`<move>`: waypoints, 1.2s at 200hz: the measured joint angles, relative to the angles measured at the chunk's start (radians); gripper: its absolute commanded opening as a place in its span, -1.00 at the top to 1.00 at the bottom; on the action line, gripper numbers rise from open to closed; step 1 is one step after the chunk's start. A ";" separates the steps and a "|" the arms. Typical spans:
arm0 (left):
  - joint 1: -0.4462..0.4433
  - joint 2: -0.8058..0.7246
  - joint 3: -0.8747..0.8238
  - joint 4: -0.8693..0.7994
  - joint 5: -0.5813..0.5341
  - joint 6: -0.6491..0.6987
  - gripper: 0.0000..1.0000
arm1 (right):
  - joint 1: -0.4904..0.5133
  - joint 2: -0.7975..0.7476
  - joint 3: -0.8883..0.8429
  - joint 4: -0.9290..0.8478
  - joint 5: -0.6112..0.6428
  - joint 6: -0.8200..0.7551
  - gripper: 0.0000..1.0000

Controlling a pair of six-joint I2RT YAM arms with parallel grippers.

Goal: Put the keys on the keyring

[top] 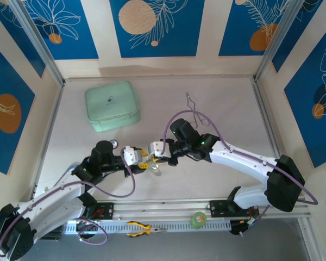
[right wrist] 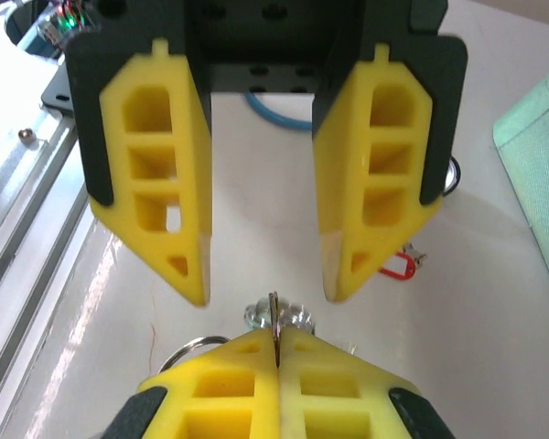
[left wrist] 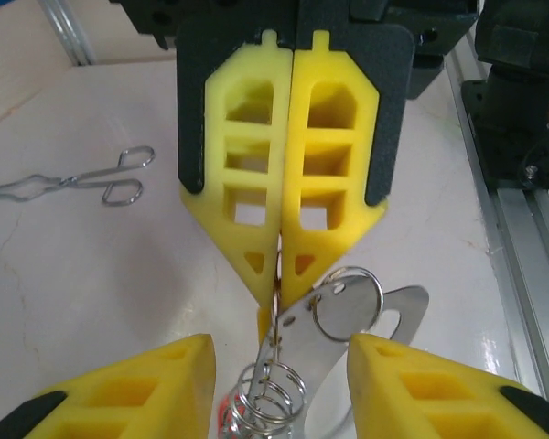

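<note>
Nearest, the left gripper (left wrist: 279, 340) stood spread, its fingers either side of the keyring (left wrist: 334, 352) without touching it, with wire coils (left wrist: 270, 395) just beside the plate. Just beyond, the right gripper (left wrist: 276, 300) was pressed together on a thin metal edge at the keyring's end, though I could not tell whether it was rim or key. The step would likely have gone best with that pinch held steady and the left taking the loop squarely before reaching for the red-tagged key (right wrist: 395, 267) on the table farther off.
</note>
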 measured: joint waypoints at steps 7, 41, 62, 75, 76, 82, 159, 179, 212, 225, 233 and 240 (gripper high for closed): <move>0.000 -0.005 0.005 -0.019 -0.006 -0.001 0.21 | 0.001 0.001 0.009 -0.016 0.009 -0.003 1.00; 0.000 -0.012 0.021 -0.091 -0.027 -0.002 0.33 | 0.013 0.013 0.061 -0.093 0.047 -0.017 1.00; 0.000 -0.005 0.025 -0.106 -0.034 -0.002 0.35 | 0.023 0.026 0.094 -0.135 0.064 -0.023 1.00; 0.000 0.005 0.030 -0.106 -0.034 -0.006 0.38 | 0.029 0.034 0.110 -0.152 0.073 -0.024 1.00; 0.000 0.005 0.031 -0.105 -0.035 -0.006 0.39 | 0.030 0.035 0.112 -0.154 0.074 -0.024 1.00; 0.000 0.009 0.032 -0.102 -0.035 -0.013 0.40 | 0.032 0.038 0.117 -0.161 0.078 -0.024 1.00; -0.001 0.027 0.035 -0.047 -0.016 -0.072 0.78 | 0.056 0.076 0.148 -0.190 0.104 -0.011 1.00; -0.001 0.029 0.035 -0.042 -0.010 -0.076 0.78 | 0.057 0.076 0.152 -0.188 0.102 0.005 1.00; -0.001 0.042 0.035 -0.042 -0.006 -0.074 0.83 | 0.058 0.076 0.152 -0.186 0.098 0.029 1.00; -0.001 0.047 0.036 -0.042 -0.002 -0.069 0.90 | 0.058 0.076 0.152 -0.183 0.095 0.037 1.00; -0.001 0.051 0.037 -0.042 0.001 -0.066 0.94 | 0.058 0.076 0.152 -0.182 0.095 0.042 1.00; -0.001 0.053 0.038 -0.043 0.004 -0.064 0.97 | 0.058 0.076 0.152 -0.182 0.094 0.048 1.00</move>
